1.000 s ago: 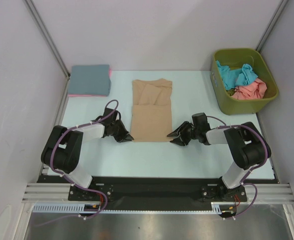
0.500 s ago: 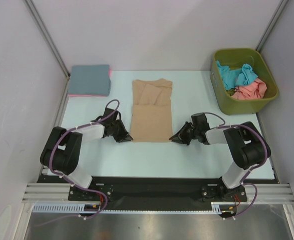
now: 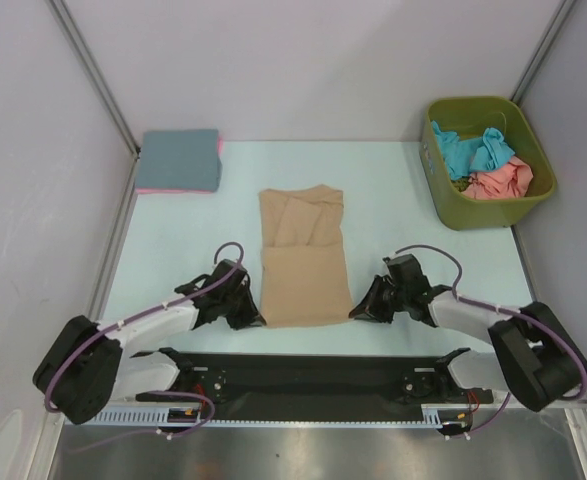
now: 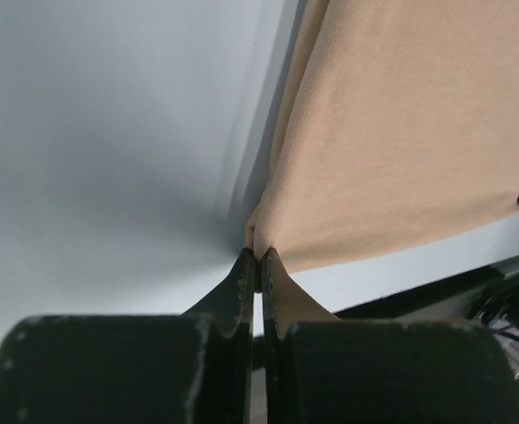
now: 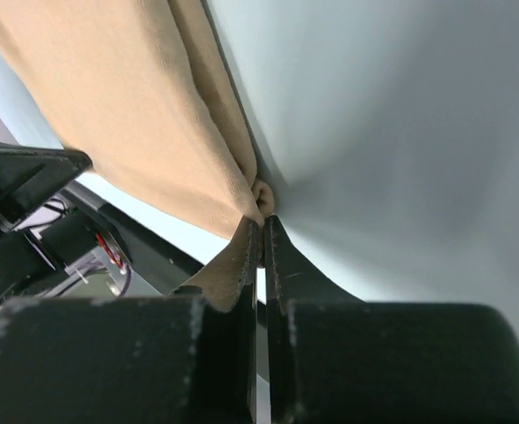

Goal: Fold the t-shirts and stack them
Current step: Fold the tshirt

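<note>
Both arms pinch the near corners of the tan t-shirt (image 3: 303, 258).
From above, it lies folded in a long strip mid-surface (image 3: 173, 240), with the left fingers (image 3: 260, 320) and right fingers (image 3: 355, 312) at its near corners. A slate blue shirt (image 3: 180, 158) is stacked on a pink shirt (image 3: 173, 189) far left, and a teal shirt (image 3: 468, 150) and a salmon shirt (image 3: 498, 180) fill the olive bin (image 3: 443, 205). Only the wrist views show the grip: the left fingers (image 4: 257, 265) are clenched on a cloth corner, and the right fingers (image 5: 261, 234) are clenched on a bunched hem.

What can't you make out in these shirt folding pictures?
Top view: pink cloth shirt shows only an edge under slate-blue folded shirt.
Top view: teal shirt and salmon shirt cover the floor of the olive-green plastic bin.
Wrist views: shut fingers hide how many tan cloth t-shirt layers are pinched.
</note>
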